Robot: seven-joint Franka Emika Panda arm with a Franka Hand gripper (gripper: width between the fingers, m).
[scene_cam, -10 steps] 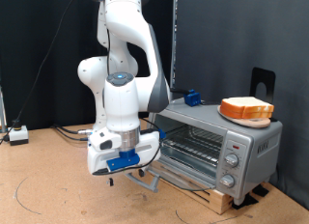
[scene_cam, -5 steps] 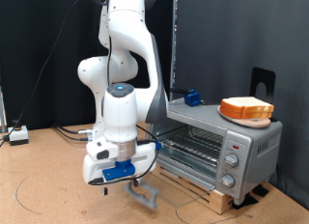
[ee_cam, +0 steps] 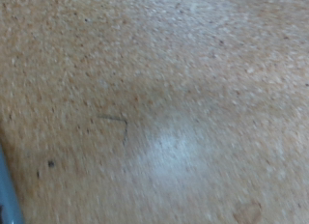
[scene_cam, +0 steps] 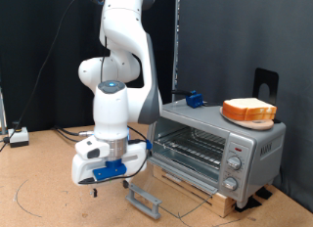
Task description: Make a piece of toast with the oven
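The silver oven (scene_cam: 256, 149) stands at the exterior view's right. Its glass door (scene_cam: 181, 192) lies folded down, with the grey bar handle (scene_cam: 145, 200) near the table. The wire rack (scene_cam: 186, 147) shows inside and looks empty. Pale bread slices, the toast (scene_cam: 250, 107), lie on a tan plate (scene_cam: 238, 116) on top of the oven. My gripper (scene_cam: 95, 189) hangs low over the table, to the exterior view's left of the door handle and apart from it. Nothing shows between its fingers. The wrist view shows blurred brown tabletop (ee_cam: 164, 108) and a grey edge at its lower left.
A small blue object (scene_cam: 195, 98) sits at the oven's back corner. A black stand (scene_cam: 266, 82) rises behind the plate. A white box with cables (scene_cam: 16, 136) lies at the exterior view's far left. The oven rests on a wooden board (scene_cam: 222, 201).
The gripper has moved down and to the exterior view's left, away from the oven. The door has swung from partly open to fully down, and the handle is now free of the gripper.
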